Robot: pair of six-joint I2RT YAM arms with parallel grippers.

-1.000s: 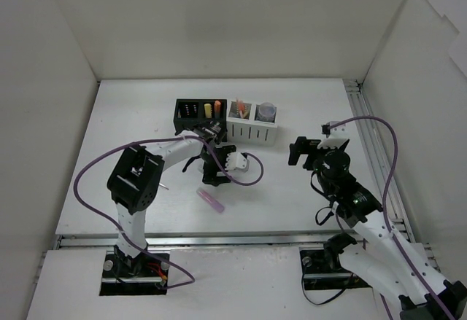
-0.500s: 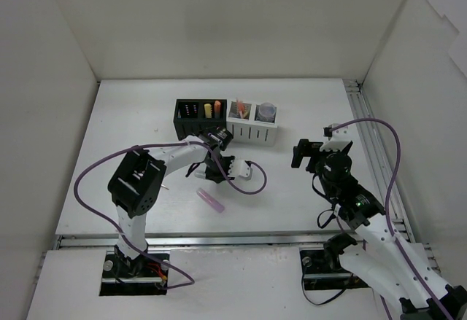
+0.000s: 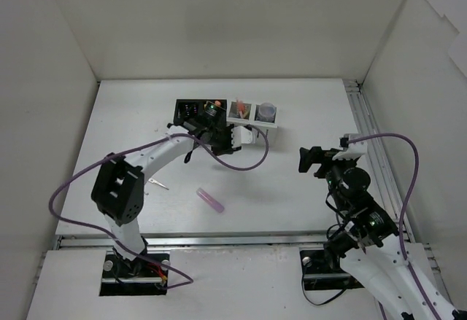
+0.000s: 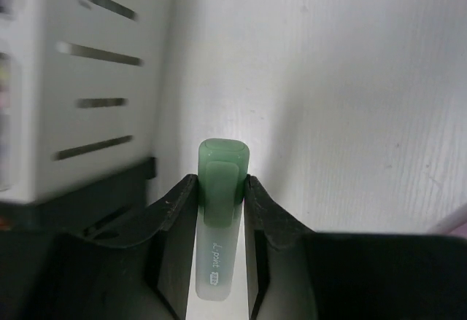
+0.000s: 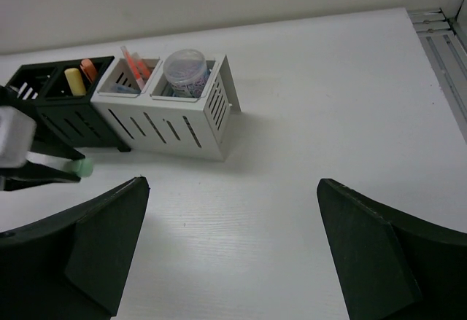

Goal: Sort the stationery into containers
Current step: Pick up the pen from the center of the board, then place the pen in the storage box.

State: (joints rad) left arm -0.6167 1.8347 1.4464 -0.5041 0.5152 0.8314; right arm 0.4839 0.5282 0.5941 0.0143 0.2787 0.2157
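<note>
My left gripper (image 4: 221, 181) is shut on a green marker (image 4: 222, 203), whose cap sticks out past the fingertips. In the top view that gripper (image 3: 210, 119) hangs by the front of the black organiser (image 3: 186, 108), which stands against the white organiser (image 3: 257, 133). The right wrist view shows the marker's tip (image 5: 84, 167) in front of the black organiser (image 5: 73, 119). A pink-purple marker (image 3: 210, 200) and a thin pen (image 3: 158, 184) lie on the table. My right gripper (image 5: 232, 185) is open, with nothing in it, off to the right (image 3: 310, 160).
The black organiser holds a yellow marker (image 5: 73, 81) and an orange one (image 5: 89, 67). The white organiser (image 5: 182, 127) holds orange pens (image 5: 135, 63) and a clear round container (image 5: 184, 68). White walls ring the table; a metal rail (image 3: 365, 127) runs along its right edge.
My left gripper shut on the green marker on the table, then lifted it up toward the organisers. The right arm drew back slightly to the right, still open.
</note>
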